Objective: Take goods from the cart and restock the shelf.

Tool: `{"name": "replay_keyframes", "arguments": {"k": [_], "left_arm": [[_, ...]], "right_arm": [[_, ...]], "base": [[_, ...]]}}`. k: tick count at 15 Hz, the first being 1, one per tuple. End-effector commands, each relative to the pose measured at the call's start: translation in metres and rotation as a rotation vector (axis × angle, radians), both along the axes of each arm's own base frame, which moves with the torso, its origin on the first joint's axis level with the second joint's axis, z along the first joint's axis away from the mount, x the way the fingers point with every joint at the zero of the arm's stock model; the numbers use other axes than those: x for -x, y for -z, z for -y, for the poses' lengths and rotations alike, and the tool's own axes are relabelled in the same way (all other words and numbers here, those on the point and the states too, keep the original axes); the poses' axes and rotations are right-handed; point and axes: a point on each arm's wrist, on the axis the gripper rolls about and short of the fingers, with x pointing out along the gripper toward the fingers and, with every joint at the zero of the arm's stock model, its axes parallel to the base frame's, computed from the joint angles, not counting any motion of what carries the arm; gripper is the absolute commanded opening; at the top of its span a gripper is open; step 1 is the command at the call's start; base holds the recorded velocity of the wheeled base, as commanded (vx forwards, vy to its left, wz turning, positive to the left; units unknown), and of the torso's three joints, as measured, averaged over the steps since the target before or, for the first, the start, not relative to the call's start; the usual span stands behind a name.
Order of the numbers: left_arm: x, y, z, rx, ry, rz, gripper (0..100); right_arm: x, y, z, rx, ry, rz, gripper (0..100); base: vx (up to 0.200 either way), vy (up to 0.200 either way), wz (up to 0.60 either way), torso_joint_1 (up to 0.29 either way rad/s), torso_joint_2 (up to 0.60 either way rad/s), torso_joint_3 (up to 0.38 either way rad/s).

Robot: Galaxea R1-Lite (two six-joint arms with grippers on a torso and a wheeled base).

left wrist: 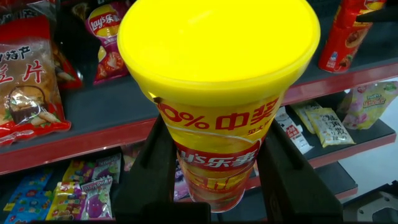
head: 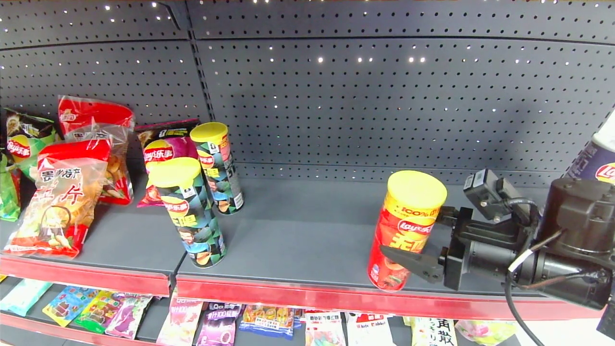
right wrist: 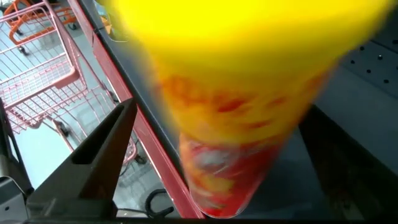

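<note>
Right pincer [head: 412, 231]: fingers spread, one on either side of the red can [head: 406, 226]. The right wrist view shows a gap between one finger [right wrist: 106, 155] and the can wall [right wrist: 224, 168].
Red can: stands on the shelf [head: 307, 230], base just behind the red front rail [head: 307, 295]. It is upright with its long axis vertical and its yellow lid on top. The pincer's fingers meet it at mid-height, side-on.

Left pincer [left wrist: 214, 143]: pinching a yellow-lidded can [left wrist: 214, 93], both fingers [left wrist: 155, 168] pressed to the lower body. The lid end is nearest the wrist camera and uppermost. Its long axis runs roughly square to the shelf boards behind it. This can is in front of the rail, off the shelf.

Behind the rail, toward the robot's left of the red can:
- Two dark cans, one near the rail [head: 192, 211] and one farther back [head: 217, 166].
- Snack bags [head: 62, 202] beyond them.

A pink wire cart [right wrist: 43, 81] stands on the floor in front of the rail.
</note>
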Motion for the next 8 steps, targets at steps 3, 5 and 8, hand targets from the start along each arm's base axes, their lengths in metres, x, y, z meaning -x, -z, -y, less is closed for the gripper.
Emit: {"name": "replay_keyframes", "arguments": {"k": [3,5,8], "left_arm": [[0.000,0.000,0.000,0.000,0.000,-0.002,0],[-0.001,0.001,0.000,-0.001,0.000,-0.005,0],[-0.002,0.001,0.001,0.000,0.034,-0.013,0]], "right_arm": [[0.015,0.001,0.010,-0.004,0.048,-0.009,100],[0.029,0.000,0.018,-0.016,0.069,-0.009,100],[0.056,0.000,0.032,-0.031,0.097,0.009,100]], "base": [[0.000,0.000,0.00,0.000,0.00,0.000],[0.000,0.000,0.00,0.000,0.00,0.000],[0.000,0.000,0.00,0.000,0.00,0.000]]}}
